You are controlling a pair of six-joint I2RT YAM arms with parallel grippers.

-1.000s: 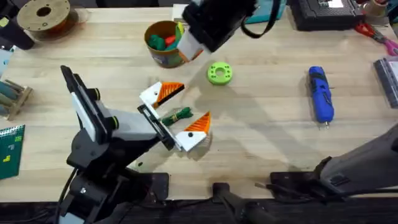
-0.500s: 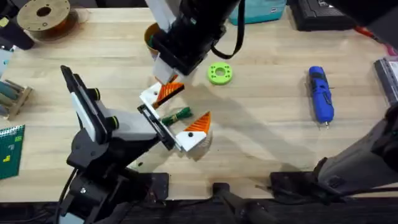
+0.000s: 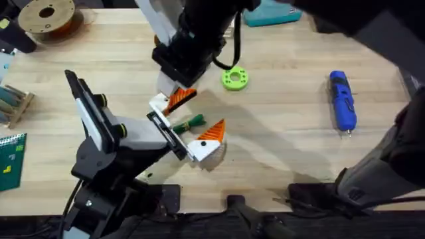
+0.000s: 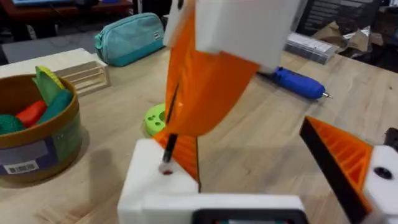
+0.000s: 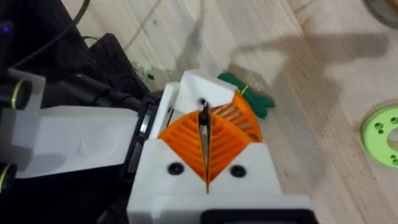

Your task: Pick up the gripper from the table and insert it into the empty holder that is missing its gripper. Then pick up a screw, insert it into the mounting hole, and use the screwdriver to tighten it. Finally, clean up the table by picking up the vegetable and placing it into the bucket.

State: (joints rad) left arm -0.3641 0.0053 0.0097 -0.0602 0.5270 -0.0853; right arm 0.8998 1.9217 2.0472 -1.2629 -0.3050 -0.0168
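Note:
My left gripper (image 3: 206, 109) rests open on the table, its white fingers pointing right. The green leafy vegetable (image 3: 189, 123) lies between them. The far finger's white holder (image 3: 158, 103) carries the orange gripper (image 3: 182, 97). My right gripper (image 3: 174, 84) reaches across from the back and hangs just over that holder. In the right wrist view my right gripper (image 5: 205, 134) is shut on a thin dark screw (image 5: 203, 118), whose tip is at the holder's mounting hole (image 5: 202, 102). The blue screwdriver (image 3: 342, 99) lies at the right. The bucket (image 4: 59, 140) stands behind, holding toy food.
A round green disc (image 3: 234, 78) lies just right of the right gripper. A brown spool (image 3: 46, 16) sits at the back left and a teal pouch (image 4: 130, 37) at the back. A wooden rack (image 3: 13, 103) and a green card (image 3: 10, 159) sit at the left edge.
The right arm has swung from over the bucket forward and left, down to the left gripper's far finger. The left arm has not moved.

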